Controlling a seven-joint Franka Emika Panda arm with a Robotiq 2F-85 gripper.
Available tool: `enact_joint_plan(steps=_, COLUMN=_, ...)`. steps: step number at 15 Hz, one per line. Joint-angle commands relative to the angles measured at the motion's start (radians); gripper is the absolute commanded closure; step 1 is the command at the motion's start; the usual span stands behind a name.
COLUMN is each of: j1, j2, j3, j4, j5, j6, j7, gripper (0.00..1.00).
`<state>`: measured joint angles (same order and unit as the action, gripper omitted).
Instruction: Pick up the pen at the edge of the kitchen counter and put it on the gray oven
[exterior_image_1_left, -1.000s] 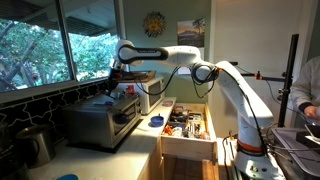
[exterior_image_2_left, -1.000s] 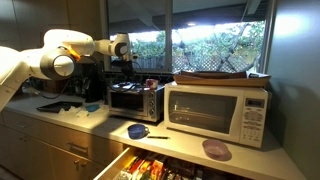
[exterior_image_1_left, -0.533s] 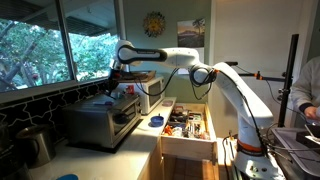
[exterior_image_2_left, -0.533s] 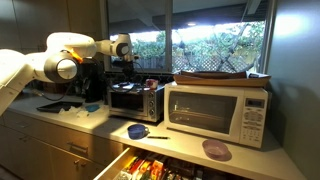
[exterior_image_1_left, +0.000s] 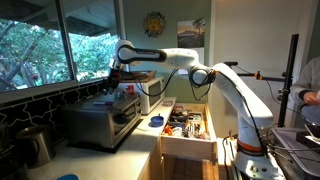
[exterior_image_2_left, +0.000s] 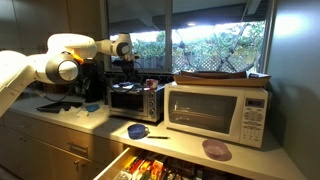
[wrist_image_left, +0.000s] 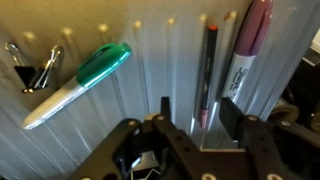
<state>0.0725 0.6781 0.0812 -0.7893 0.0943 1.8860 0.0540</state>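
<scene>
My gripper (wrist_image_left: 197, 115) hangs just above the ribbed top of the gray oven (wrist_image_left: 150, 75), its jaws open. A thin dark pen (wrist_image_left: 206, 70) with a reddish end lies flat on the oven top. Its near end sits in the gap between my fingers, and neither finger (wrist_image_left: 232, 112) touches it. In both exterior views the arm reaches over the oven (exterior_image_1_left: 100, 122) (exterior_image_2_left: 135, 100) with the gripper (exterior_image_1_left: 112, 90) (exterior_image_2_left: 125, 72) low over its top. The oven stands on the pale kitchen counter (exterior_image_1_left: 112, 160) (exterior_image_2_left: 175, 145).
Also on the oven top are a green-capped white marker (wrist_image_left: 80, 82), a purple marker (wrist_image_left: 246, 50) and black binder clips (wrist_image_left: 32, 70). A white microwave (exterior_image_2_left: 220, 112) stands beside the oven. An open drawer (exterior_image_1_left: 185, 125) full of items juts out below the counter. A blue dish (exterior_image_2_left: 137, 130) sits on the counter.
</scene>
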Motion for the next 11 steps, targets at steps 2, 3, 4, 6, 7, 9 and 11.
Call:
enact_joint_plan(steps=2, j1=0.009, j2=-0.097, j3=-0.002, j4=-0.009, j5=-0.029, j6=-0.063, j7=-0.037, gripper=0.07)
enact_joint_plan(steps=3, j1=-0.004, j2=-0.141, j3=0.013, j4=-0.030, j5=-0.011, j6=-0.088, j7=-0.079, gripper=0.00)
enact_joint_plan(steps=4, j1=-0.022, j2=-0.182, j3=0.034, j4=-0.042, j5=0.022, j6=-0.118, j7=-0.129, gripper=0.00)
enact_joint_plan(steps=6, j1=-0.072, j2=-0.248, j3=0.086, j4=-0.055, j5=0.136, j6=-0.145, j7=-0.216, gripper=0.00)
enact_joint_plan(steps=7, j1=-0.092, j2=-0.289, j3=0.103, j4=-0.069, j5=0.186, j6=-0.160, j7=-0.254, gripper=0.00)
enact_joint_plan(steps=9, j1=-0.136, j2=-0.359, j3=0.131, j4=-0.083, j5=0.281, j6=-0.215, j7=-0.340, gripper=0.00)
enact_joint_plan(steps=11, j1=-0.105, j2=-0.305, j3=0.110, j4=-0.001, j5=0.252, j6=-0.209, j7=-0.301, gripper=0.00)
